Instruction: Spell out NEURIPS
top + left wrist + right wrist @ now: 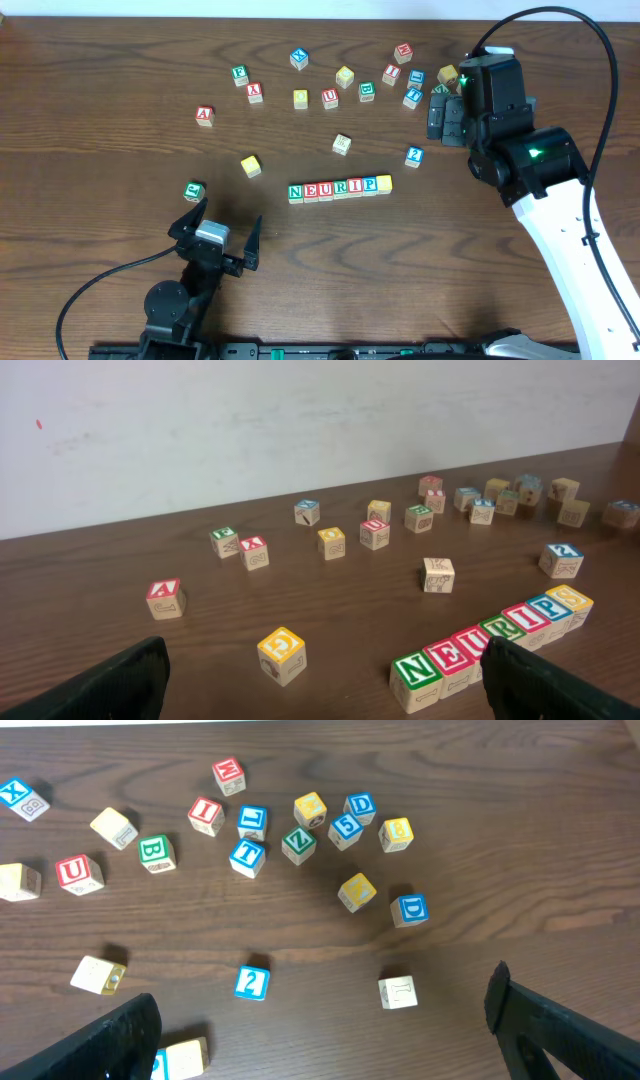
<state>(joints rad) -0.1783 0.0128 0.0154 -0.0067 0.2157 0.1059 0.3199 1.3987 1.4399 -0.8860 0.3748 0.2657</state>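
The NEURIPS cubes [340,187] lie in one straight row at the table's middle. In the left wrist view the row [495,632] reads N, E, U, R, I, P, S, from the green N [415,672] to the yellow S [568,600]. Only the row's last two cubes show in the right wrist view. My left gripper [222,232] stands open and empty near the front edge, left of the row; its right finger [545,685] covers part of the row's near side. At the back right, my right gripper [443,112] is open above loose cubes and holds nothing.
Loose cubes lie scattered: a yellow G [282,655], a green one [194,190], a red A [204,115], a blue 2 [414,156], a pale one [342,144]. Several more cluster along the back [390,75]. A pale cube [397,991] lies between the right fingers' span.
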